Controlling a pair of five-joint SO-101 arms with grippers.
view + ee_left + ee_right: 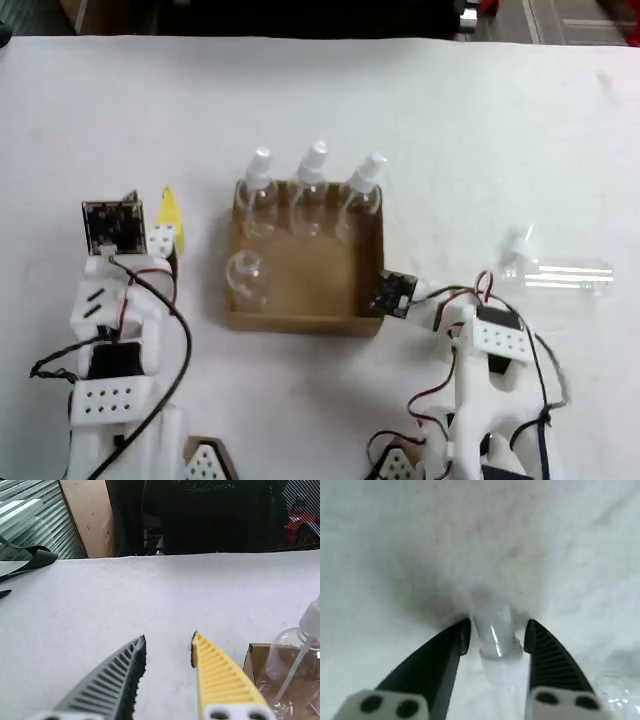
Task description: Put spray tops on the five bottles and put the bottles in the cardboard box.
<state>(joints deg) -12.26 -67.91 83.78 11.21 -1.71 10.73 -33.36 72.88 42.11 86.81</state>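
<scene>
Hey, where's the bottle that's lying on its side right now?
In the high view, the lying bottle is on the right side of the table, well clear of the cardboard box to its left and just beyond the right arm.

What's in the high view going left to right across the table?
left gripper → cardboard box with bottles standing in it → right arm → bottle lying on its side
</scene>
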